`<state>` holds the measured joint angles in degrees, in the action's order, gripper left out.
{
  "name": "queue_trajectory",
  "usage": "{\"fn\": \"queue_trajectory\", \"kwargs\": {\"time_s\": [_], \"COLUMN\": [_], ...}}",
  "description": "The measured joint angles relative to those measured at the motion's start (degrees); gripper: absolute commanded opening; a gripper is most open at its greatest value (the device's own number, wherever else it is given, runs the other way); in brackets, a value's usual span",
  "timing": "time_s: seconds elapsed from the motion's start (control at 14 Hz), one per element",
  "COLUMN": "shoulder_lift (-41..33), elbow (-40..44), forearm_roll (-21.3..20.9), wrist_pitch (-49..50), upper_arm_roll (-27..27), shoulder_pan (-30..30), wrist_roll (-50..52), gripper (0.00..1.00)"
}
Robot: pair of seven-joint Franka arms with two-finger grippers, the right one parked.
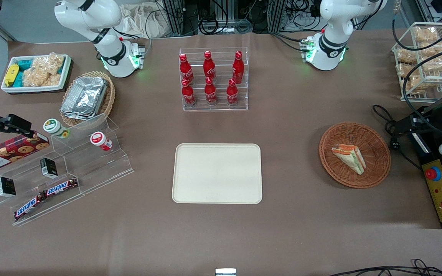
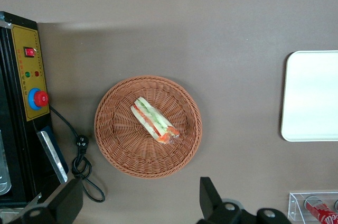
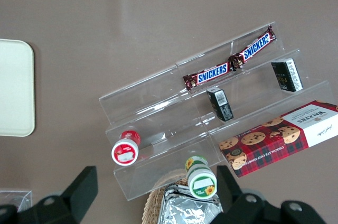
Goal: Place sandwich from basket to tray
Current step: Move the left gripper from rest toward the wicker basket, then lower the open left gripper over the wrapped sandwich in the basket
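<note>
The sandwich (image 1: 349, 157), a wrapped wedge with white bread and orange, red and green layers, lies in the round reddish-brown wicker basket (image 1: 355, 184). The cream-beige tray (image 1: 217, 173) lies flat beside the basket, toward the parked arm's end, and has nothing on it. In the left wrist view my left gripper (image 2: 138, 203) is open and holds nothing. It hangs well above the table, just off the rim of the basket (image 2: 142, 171), with the sandwich (image 2: 154, 120) and a part of the tray (image 2: 311, 97) off to the side.
A black control box with a red button (image 1: 437, 191) and a cable (image 1: 388, 122) lie beside the basket toward the working arm's end. A wire rack of snacks (image 1: 428, 61), a cola bottle rack (image 1: 213, 78) and a stepped acrylic shelf (image 1: 63, 168) stand farther off.
</note>
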<state>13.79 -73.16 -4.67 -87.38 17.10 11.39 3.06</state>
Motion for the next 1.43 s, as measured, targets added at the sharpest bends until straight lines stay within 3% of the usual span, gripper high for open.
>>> {"fn": "queue_trajectory", "kwargs": {"time_s": [0.86, 1.14, 1.43], "shoulder_lift": [-0.1, -0.1, -0.1], "elbow": [-1.9, -8.8, -18.0], "forearm_roll": [-0.1, -0.2, -0.1], "wrist_pitch": [1.1, 0.2, -6.8], "upper_arm_roll": [-0.5, -1.9, -4.9], "shoulder_pan": [0.0, 0.0, 0.2], "wrist_roll": [0.0, 0.3, 0.9], "gripper": [0.99, 0.99, 0.99]}}
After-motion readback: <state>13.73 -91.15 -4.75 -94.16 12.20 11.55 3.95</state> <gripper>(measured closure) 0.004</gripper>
